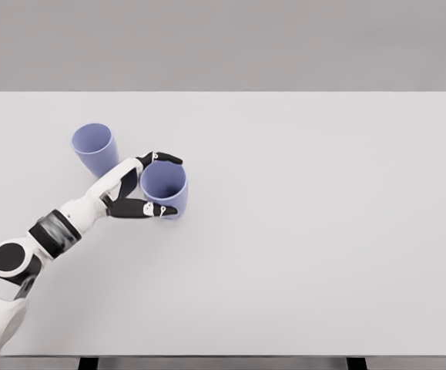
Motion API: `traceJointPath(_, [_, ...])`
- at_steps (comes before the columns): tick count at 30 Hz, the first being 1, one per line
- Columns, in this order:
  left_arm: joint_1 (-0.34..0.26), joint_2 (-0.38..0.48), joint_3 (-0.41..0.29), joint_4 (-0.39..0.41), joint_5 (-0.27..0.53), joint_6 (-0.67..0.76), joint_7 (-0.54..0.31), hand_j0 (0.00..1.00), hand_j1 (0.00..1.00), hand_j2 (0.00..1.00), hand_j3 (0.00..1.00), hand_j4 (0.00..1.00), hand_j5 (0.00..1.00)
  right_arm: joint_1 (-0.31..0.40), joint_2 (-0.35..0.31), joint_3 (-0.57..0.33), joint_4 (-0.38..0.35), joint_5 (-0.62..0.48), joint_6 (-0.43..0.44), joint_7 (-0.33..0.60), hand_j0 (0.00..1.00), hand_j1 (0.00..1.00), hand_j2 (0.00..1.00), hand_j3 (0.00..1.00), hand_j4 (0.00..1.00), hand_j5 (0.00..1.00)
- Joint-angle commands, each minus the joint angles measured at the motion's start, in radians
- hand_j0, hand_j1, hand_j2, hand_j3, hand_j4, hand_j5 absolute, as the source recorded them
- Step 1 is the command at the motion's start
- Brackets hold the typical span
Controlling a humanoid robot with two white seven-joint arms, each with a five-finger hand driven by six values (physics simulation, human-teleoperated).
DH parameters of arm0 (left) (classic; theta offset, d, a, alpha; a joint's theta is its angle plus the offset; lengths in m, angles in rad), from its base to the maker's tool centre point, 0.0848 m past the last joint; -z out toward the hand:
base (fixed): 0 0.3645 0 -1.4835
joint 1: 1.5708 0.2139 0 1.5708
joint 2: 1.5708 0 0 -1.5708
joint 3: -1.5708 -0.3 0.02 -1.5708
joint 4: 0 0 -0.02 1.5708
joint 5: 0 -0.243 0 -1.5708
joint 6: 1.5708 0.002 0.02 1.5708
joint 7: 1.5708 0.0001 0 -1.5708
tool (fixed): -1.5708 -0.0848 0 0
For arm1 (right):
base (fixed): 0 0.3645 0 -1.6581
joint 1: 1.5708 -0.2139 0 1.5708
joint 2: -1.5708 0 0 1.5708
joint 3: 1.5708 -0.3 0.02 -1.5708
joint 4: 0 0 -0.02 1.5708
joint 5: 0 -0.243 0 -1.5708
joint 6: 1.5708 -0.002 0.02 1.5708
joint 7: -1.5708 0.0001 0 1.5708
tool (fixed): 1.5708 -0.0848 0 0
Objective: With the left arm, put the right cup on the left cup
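Closing around the right cup (164, 187) with the left hand (142, 187), over toward the worktop's left side.

Fingers sit either side of the cup's wall, one by the rim at the back, one low at the front, wrapped but seemingly not yet squeezing. It looks a light, thin, smooth tumbler, so I'd grip mid-wall, firmly enough not to slip. The left cup (94, 147) stands upright just beside, nearer the far-left corner. The table (323, 231) offers open room rightward; no edge is close.

White table (323, 231), plain grey wall (223, 42)
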Motion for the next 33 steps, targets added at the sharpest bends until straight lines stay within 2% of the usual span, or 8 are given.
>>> traceJointPath(1, [0.0, 0.003, 0.004, -0.012, 0.006, 0.001, 0.0, 0.63, 0.63, 0.63, 0.63, 0.63, 0.63, 0.0, 0.0, 0.0, 0.0, 0.0, 0.0, 0.0, 1.0, 1.0, 1.0, 1.0, 1.0, 1.0])
traceJointPath(7, [-0.028, 0.006, 0.016, -0.022, 0.011, 0.001, -0.001, 0.64, 0.64, 0.64, 0.64, 0.64, 0.64, 0.0, 0.0, 0.0, 0.0, 0.0, 0.0, 0.0, 1.0, 1.0, 1.0, 1.0, 1.0, 1.0])
traceJointPath(13, [-0.051, 0.013, 0.048, -0.035, 0.014, 0.068, -0.001, 0.65, 0.65, 0.65, 0.65, 0.65, 0.65, 0.0, 0.0, 0.0, 0.0, 0.0, 0.0, 0.0, 1.0, 1.0, 1.0, 1.0, 1.0, 1.0])
traceJointPath(21, [-0.1, 0.014, 0.053, -0.038, 0.016, 0.102, -0.001, 0.65, 0.65, 0.65, 0.65, 0.65, 0.65, 0.0, 0.0, 0.0, 0.0, 0.0, 0.0, 0.0, 1.0, 1.0, 1.0, 1.0, 1.0, 1.0])
traceJointPath(33, [-0.147, 0.014, 0.109, -0.044, 0.016, 0.131, -0.001, 0.65, 0.65, 0.65, 0.65, 0.65, 0.65, 0.0, 0.0, 0.0, 0.0, 0.0, 0.0, 0.0, 1.0, 1.0, 1.0, 1.0, 1.0, 1.0])
